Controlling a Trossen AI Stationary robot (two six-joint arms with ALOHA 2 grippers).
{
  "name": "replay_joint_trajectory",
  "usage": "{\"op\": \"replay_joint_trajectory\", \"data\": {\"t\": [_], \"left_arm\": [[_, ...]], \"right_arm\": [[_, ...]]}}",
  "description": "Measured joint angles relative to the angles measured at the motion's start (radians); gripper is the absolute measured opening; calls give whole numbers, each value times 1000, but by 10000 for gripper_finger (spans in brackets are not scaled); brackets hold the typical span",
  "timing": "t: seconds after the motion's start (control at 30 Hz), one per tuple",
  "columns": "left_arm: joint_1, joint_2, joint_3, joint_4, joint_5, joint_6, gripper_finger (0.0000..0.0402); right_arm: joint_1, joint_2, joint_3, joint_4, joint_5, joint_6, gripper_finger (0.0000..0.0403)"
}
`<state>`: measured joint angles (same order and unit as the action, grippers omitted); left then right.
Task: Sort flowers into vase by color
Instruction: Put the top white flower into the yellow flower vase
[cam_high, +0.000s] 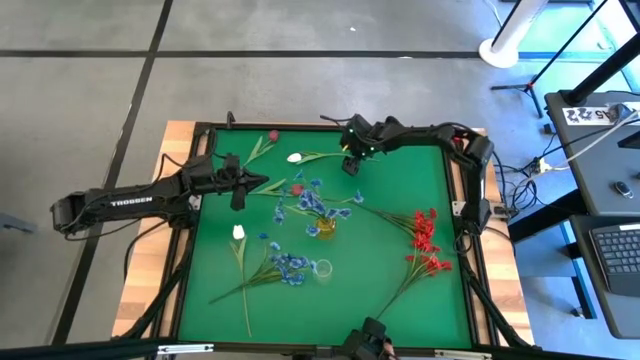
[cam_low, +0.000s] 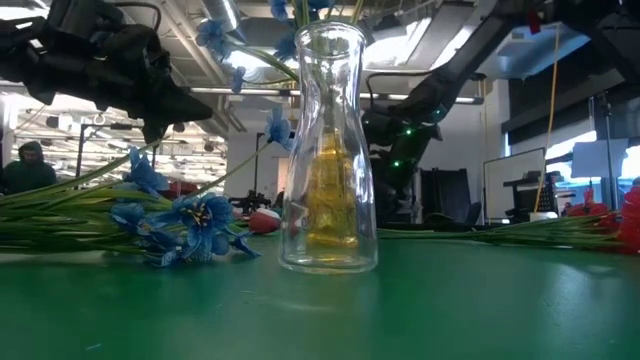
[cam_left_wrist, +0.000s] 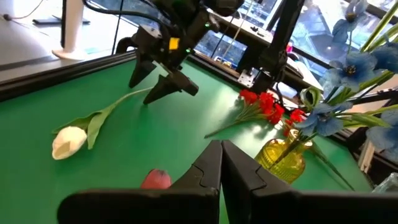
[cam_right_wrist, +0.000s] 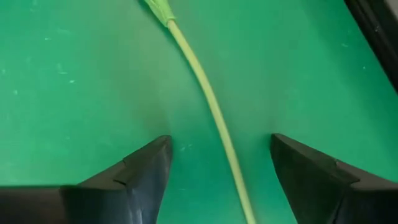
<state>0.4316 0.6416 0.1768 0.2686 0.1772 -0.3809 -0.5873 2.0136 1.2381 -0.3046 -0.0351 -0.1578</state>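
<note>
Green stem (cam_right_wrist: 214, 112) lies between the right claw's (cam_right_wrist: 217, 165) wide-open fingers; it is thin, so it could slip out. Left claw (cam_left_wrist: 221, 158) is closed, empty.

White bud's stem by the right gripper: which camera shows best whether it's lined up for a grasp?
The right wrist view: the stem runs between the open right gripper, untouched. The high view shows the gripper over it, small. The left wrist view shows bud and stem from afar. The low view hides it.
</note>
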Motion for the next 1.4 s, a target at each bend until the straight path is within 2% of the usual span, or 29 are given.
{"op": "replay_joint_trajectory", "data": {"t": [0.13,0.4,0.43,0.6,0.77,0.97,1.17,1.4], "left_arm": [[0,0,0,1,0,-2,0],[0,0,0,20,0,-6,0],[0,0,0,23,0,-9,0],[0,0,0,40,0,-37,0],[0,-1,0,57,0,-38,0],[-1,-1,0,151,0,-37,0],[-1,-1,0,222,2,-55,0],[-1,-1,0,255,9,-56,0]], "right_arm": [[-1,-1,0,-8,-17,5,214],[0,3,58,-173,-8,3,28],[-1,0,67,-194,-10,3,15],[-1,-44,82,-281,-9,43,13],[-2,-151,87,-281,-16,48,6],[-2,-302,85,-242,-74,56,3],[-3,-509,-35,-64,-199,82,1],[14,-724,-365,441,-385,234,1]]}}
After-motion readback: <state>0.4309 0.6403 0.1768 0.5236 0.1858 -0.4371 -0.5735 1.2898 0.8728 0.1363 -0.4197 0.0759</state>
